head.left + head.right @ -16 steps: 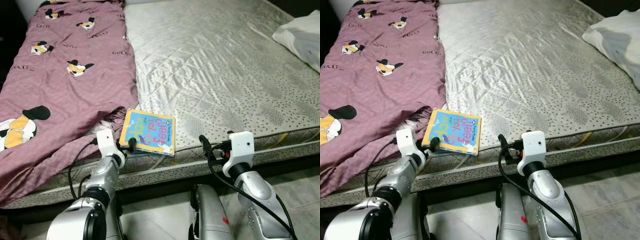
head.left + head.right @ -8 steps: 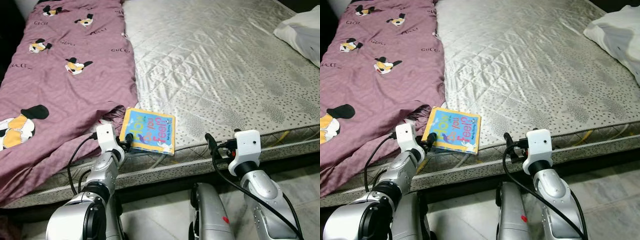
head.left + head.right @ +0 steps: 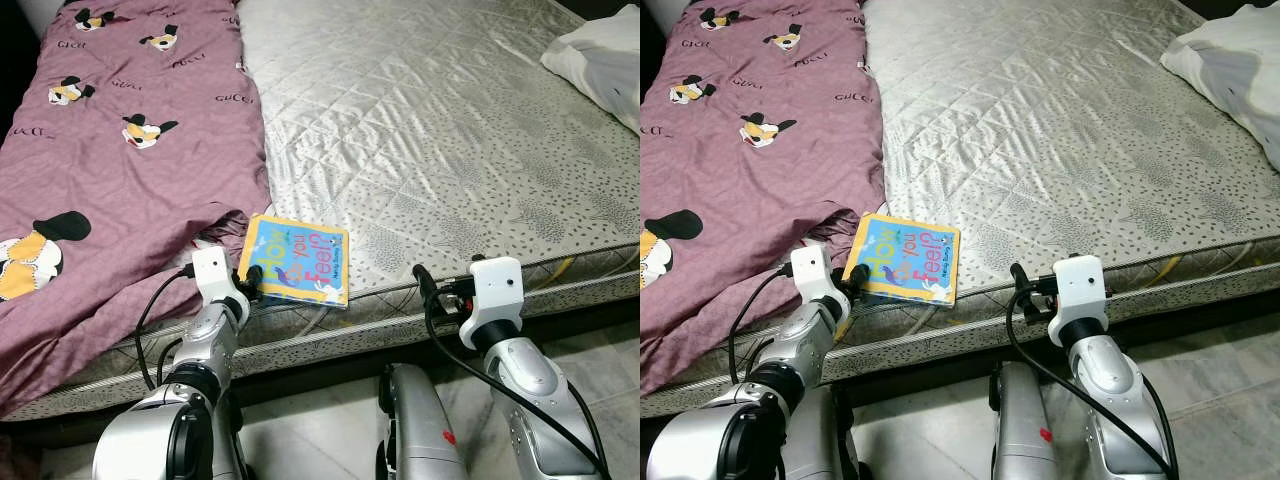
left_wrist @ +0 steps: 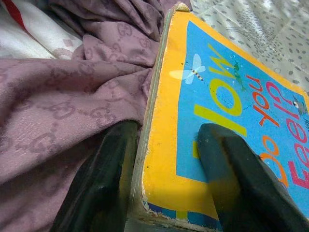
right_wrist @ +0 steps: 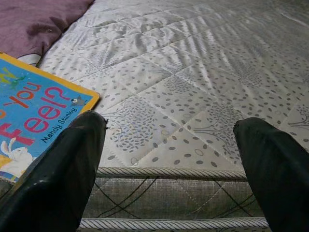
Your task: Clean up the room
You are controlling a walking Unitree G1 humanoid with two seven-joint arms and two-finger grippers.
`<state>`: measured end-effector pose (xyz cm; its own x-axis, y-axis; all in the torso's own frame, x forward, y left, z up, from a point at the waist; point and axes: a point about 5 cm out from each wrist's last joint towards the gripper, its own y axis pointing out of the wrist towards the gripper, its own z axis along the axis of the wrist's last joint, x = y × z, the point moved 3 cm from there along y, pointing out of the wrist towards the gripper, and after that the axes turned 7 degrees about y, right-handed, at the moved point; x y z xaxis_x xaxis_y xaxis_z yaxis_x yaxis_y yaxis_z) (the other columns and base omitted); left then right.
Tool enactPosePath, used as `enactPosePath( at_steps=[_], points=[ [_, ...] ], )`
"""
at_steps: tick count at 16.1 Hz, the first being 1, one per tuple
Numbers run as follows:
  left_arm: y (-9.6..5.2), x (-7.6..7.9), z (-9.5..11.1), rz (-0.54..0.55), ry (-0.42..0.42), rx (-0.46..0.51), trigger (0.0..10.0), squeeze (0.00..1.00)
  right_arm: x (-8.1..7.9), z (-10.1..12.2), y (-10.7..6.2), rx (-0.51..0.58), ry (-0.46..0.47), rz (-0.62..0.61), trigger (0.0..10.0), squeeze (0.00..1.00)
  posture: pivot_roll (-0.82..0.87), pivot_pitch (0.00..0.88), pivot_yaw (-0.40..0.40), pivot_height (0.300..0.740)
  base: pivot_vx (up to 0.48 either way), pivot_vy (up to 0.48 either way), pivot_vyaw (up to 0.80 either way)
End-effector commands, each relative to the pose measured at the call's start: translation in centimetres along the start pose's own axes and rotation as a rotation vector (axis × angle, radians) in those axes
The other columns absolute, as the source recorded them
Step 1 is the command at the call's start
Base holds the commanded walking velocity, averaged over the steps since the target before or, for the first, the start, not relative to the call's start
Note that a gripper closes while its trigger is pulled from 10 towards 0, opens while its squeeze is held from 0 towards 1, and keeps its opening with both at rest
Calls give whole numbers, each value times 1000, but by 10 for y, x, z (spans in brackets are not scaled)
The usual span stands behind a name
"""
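Observation:
A thin children's book [image 3: 295, 260] with a blue cover and yellow border lies flat near the mattress's front edge, beside the purple blanket [image 3: 120, 180]. My left gripper [image 3: 252, 283] is open at the book's near left corner. In the left wrist view one finger [image 4: 236, 179] lies over the cover of the book [image 4: 231, 96], and the other finger [image 4: 101, 179] sits outside the edge against the blanket. My right gripper [image 5: 169, 164] is open and holds nothing. It hovers at the mattress edge, to the right of the book.
The quilted grey mattress [image 3: 430, 130] stretches away ahead. The purple cartoon-print blanket covers its left side and hangs over the front edge. A white pillow [image 3: 600, 60] lies at the far right. Tiled floor [image 3: 330, 430] shows below, between my arms.
The view has shifted slightly. My left gripper stays at the book's corner, and the right arm has drifted a little to the right.

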<state>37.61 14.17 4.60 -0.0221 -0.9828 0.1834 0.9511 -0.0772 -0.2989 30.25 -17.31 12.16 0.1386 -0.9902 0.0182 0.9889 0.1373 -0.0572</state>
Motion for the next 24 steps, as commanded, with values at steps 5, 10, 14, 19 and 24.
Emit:
enactPosePath(
  at_steps=[5,10,14,19,24],
  points=[
    [2,16,3,-60,10,17,0,0,1,0,-1,-4,-16,-5,10000,0,-213,130,63,555,0,0,0],
    [6,22,35,-85,8,147,0,0,4,5,6,20,-22,-25,10000,0,-190,116,60,555,0,0,0],
    [8,24,61,-84,34,253,0,0,4,6,9,28,-27,-31,10000,0,-175,103,62,555,0,0,0],
    [-2,27,99,-95,126,470,0,0,1,12,20,64,13,-33,10000,0,-137,74,75,555,0,0,0],
    [-54,-10,76,-15,309,557,10000,0,-16,29,34,168,245,-9,10000,0,-30,0,96,559,0,0,0]
  ],
)
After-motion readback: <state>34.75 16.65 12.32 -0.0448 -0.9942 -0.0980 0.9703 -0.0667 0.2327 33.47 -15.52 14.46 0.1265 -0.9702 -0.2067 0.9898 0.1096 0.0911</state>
